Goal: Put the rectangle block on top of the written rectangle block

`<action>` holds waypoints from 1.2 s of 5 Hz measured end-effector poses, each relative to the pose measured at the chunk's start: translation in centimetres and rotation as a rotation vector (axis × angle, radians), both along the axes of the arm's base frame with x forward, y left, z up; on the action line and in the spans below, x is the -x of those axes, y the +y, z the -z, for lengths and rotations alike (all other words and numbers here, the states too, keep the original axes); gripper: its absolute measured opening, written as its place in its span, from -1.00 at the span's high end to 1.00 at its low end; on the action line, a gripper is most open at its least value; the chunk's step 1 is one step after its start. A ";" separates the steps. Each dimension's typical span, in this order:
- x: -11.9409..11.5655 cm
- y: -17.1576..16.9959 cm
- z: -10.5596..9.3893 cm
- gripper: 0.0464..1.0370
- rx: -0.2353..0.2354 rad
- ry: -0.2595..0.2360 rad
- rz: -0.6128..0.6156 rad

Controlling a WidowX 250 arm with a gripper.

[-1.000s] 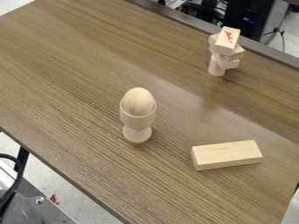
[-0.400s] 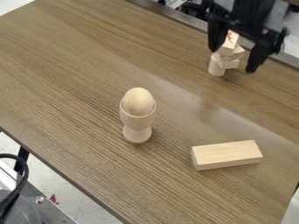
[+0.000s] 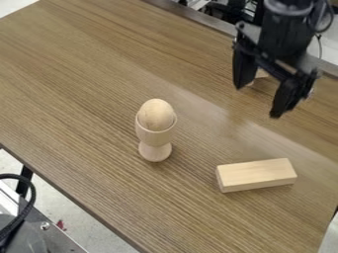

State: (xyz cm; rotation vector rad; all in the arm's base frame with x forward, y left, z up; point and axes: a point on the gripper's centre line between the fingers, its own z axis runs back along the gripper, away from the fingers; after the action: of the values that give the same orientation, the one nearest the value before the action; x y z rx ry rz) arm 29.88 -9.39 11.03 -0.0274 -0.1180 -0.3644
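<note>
One plain, pale wooden rectangular block (image 3: 256, 175) lies flat on the brown wood-grain surface (image 3: 86, 94); one pale wooden egg (image 3: 157, 113) sits in one footed wooden cup (image 3: 155, 133). Pale wooden pieces (image 3: 261, 73) show behind the black two-finger end effector (image 3: 259, 102), too hidden to count. Its fingers are spread, with the rectangular block below them, nearer the camera and well apart.

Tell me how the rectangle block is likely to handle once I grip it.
The rectangle block looks like solid wood, so it should stay stiff and probably won't crush under the gripper. It lies on a broad, flat face, so a nudge would likely slide it rather than roll or tip it. Its smooth-looking sides might slip a little if pinched off-centre.
</note>
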 end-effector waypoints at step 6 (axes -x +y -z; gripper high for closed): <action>2.3 -3.3 8.0 -0.92 0.031 0.066 0.166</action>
State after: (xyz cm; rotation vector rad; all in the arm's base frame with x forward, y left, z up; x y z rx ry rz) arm 27.54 -12.73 3.04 -0.0800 -0.0558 -0.5269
